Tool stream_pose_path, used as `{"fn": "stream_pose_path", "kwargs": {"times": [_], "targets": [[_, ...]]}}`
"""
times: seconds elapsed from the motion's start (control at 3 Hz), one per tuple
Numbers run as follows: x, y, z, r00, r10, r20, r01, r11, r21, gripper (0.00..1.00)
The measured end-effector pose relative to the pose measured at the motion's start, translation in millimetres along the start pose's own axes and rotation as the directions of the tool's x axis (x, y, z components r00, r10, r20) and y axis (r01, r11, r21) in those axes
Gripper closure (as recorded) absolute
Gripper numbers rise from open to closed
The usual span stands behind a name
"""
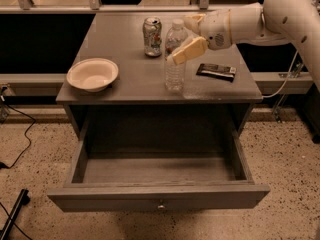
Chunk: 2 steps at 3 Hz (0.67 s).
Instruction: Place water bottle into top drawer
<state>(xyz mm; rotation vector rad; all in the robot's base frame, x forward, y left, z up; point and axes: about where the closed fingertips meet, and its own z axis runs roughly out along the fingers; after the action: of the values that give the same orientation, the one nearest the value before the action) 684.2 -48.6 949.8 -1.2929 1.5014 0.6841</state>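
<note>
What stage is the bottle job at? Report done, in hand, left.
Done: the wide grey wooden top drawer is pulled open. In hand: the gripper sits open around the clear ribbed plastic water bottle, standing on the tabletop. Left: grasp, lift, lower it into the drawer.

On the desk (135, 81) I count one water bottle (174, 75), one soda can (152, 36), one white bowl (92, 74) and one flat dark packet (215, 71), possibly a snack bar. Below, one top drawer (158, 198) stands pulled open. One gripper (183, 40) hangs at the bottle's upper part.
</note>
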Motion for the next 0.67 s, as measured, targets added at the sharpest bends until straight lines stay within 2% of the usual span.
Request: {"fn": "stream_pose_path", "kwargs": {"times": [0.33,0.67], "targets": [[-6.9,12.2,-3.9,0.995,0.016,0.096,-0.016,0.9999,-0.002,0.00],[-14.1,18.5,-5.1,0.990,0.022,0.136,-0.021,0.9997,-0.010,0.09]]}}
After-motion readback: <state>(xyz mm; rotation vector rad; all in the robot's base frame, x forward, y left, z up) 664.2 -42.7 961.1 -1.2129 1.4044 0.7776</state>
